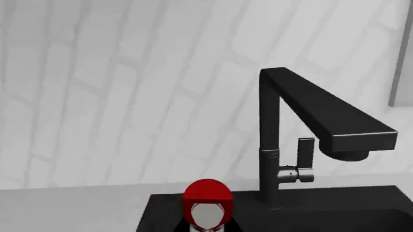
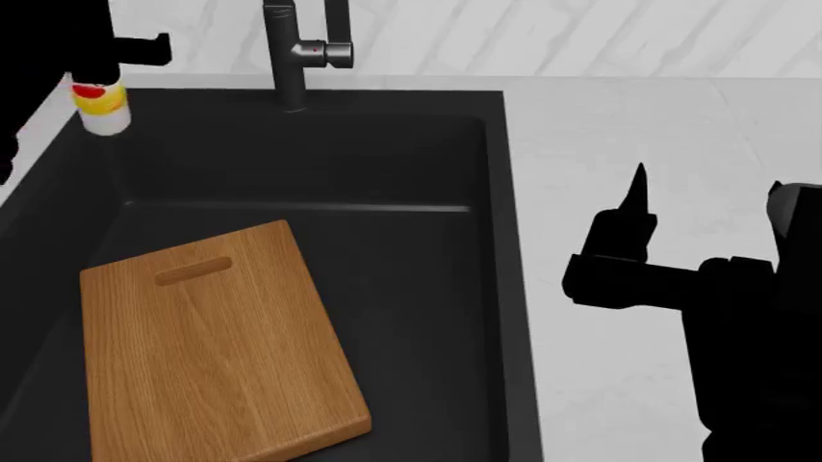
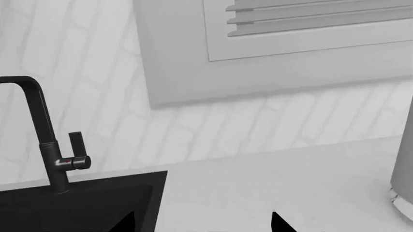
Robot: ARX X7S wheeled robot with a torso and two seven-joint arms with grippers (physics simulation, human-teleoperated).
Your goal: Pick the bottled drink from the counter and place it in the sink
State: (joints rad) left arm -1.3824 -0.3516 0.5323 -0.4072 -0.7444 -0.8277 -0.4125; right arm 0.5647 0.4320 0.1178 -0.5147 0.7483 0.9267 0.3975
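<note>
The bottled drink (image 2: 102,104), whitish with a yellow-and-red label, hangs upright at the far left corner of the black sink (image 2: 424,164). My left gripper (image 2: 98,79) is shut on its upper part. The left wrist view shows its red cap (image 1: 208,192) and pale neck between the dark fingers of the left gripper (image 1: 206,228), with the sink (image 1: 322,212) beyond. My right gripper (image 2: 636,207) is open and empty over the white counter (image 2: 642,125), right of the sink. Its fingertips stand wide apart in the right wrist view (image 3: 201,223).
A light wooden cutting board (image 2: 212,337) lies in the sink's left front part. The dark faucet (image 2: 293,58) stands at the sink's back rim, its spout (image 1: 348,130) reaching over the basin. A tiled wall rises behind. A grey upright object (image 3: 403,169) stands on the counter at the right.
</note>
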